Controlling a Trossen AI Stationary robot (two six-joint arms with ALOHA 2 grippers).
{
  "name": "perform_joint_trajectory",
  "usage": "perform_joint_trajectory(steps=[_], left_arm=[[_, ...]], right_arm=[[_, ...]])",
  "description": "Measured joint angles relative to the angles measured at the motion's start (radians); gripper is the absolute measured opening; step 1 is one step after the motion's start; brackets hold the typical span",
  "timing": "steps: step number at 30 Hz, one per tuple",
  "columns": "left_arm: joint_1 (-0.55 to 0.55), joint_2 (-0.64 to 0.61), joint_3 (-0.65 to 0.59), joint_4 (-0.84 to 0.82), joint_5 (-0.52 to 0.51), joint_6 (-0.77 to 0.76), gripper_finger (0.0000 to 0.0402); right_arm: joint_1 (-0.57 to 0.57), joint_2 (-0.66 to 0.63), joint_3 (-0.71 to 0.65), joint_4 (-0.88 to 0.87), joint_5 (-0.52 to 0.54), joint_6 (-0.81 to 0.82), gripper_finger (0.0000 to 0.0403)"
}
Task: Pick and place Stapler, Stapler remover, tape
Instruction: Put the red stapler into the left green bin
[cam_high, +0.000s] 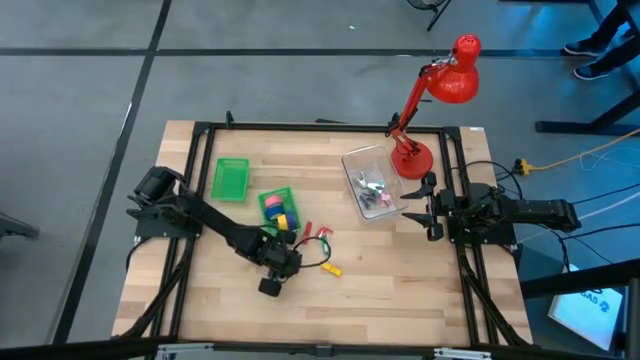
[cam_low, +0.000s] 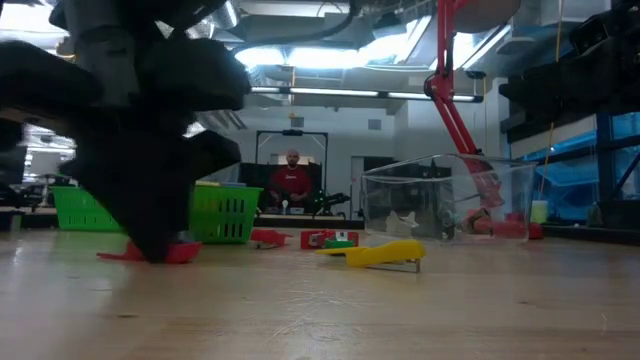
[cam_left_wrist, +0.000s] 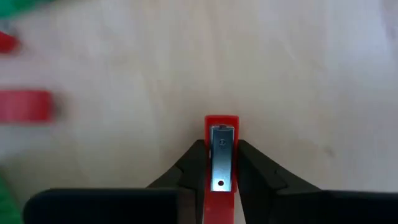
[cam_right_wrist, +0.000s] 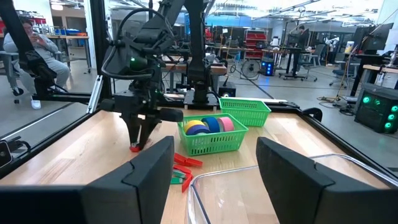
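Left pincer (cam_left_wrist: 221, 163) pinches the red stapler (cam_left_wrist: 220, 155) around its middle, low on the desk (cam_high: 400, 290) near the tape basket (cam_high: 277, 201); so shallow, it could slip. Right pincer (cam_right_wrist: 214, 163) waits wide.

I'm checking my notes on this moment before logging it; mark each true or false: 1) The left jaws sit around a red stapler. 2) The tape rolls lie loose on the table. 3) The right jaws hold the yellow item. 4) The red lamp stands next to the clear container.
1) True: the left gripper has its jaws on either side of the red stapler.
2) False: the tape rolls are inside a green basket.
3) False: the right gripper is open and empty, away from the yellow item.
4) True: the red lamp stands next to the clear container.
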Motion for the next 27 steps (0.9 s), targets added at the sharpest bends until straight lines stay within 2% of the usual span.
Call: perform_joint_trajectory(steps=[4, 9, 12, 17, 21, 27], left_arm=[[-0.024, -0.066, -0.007, -0.038, 0.046, -0.033, 0.0059], [-0.034, -0.196, -0.004, -0.05, 0.003, -0.093, 0.0059], [-0.035, -0.295, -0.004, -0.05, -0.071, -0.149, 0.0059], [-0.028, -0.451, -0.002, -0.116, -0.284, -0.237, 0.0059], [0.004, -0.552, -0.001, -0.272, -0.395, -0.31, 0.0059], [0.099, -0.669, -0.001, -0.544, -0.482, -0.405, 0.0059]], right_arm=[[0.0, 0.0, 0.0, 0.0, 0.0, 0.0, 0.0232], [0.0, 0.0, 0.0, 0.0, 0.0, 0.0, 0.0232], [0.0, 0.0, 0.0, 0.0, 0.0, 0.0, 0.0232], [0.0, 0.0, 0.0, 0.0, 0.0, 0.0, 0.0232], [0.0, 0.0, 0.0, 0.0, 0.0, 0.0, 0.0232], [0.0, 0.0, 0.0, 0.0, 0.0, 0.0, 0.0232]])
